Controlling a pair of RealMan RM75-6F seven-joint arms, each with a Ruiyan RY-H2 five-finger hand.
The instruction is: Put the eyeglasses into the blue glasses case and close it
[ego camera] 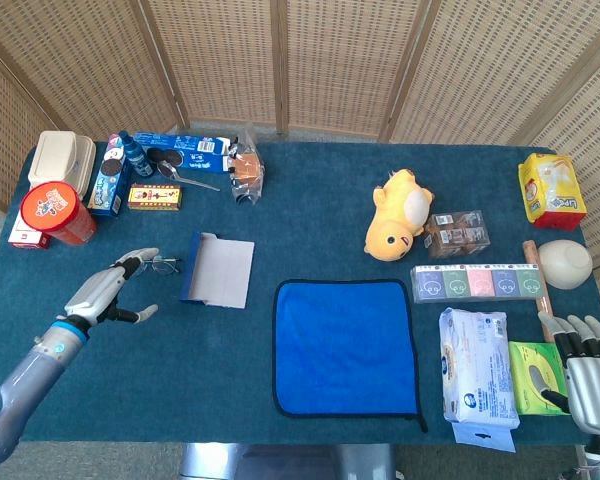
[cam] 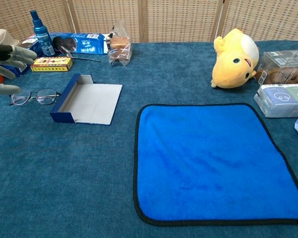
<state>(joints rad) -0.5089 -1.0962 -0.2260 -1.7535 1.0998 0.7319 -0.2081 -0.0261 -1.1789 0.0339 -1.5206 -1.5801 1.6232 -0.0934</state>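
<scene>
The eyeglasses lie flat on the blue table cover, just left of the open blue glasses case, whose grey inside faces up. In the head view the eyeglasses are partly hidden by my left hand, which hovers over their left lens with fingers spread and holds nothing. In the chest view that left hand shows at the left edge, above the glasses. My right hand stays at the table's near right corner, fingers apart and empty. The glasses case lies left of the blue cloth.
A blue cloth lies at centre front. Snack boxes, a spray bottle and a red tub crowd the far left. A yellow plush toy, boxes and a wipes pack fill the right side.
</scene>
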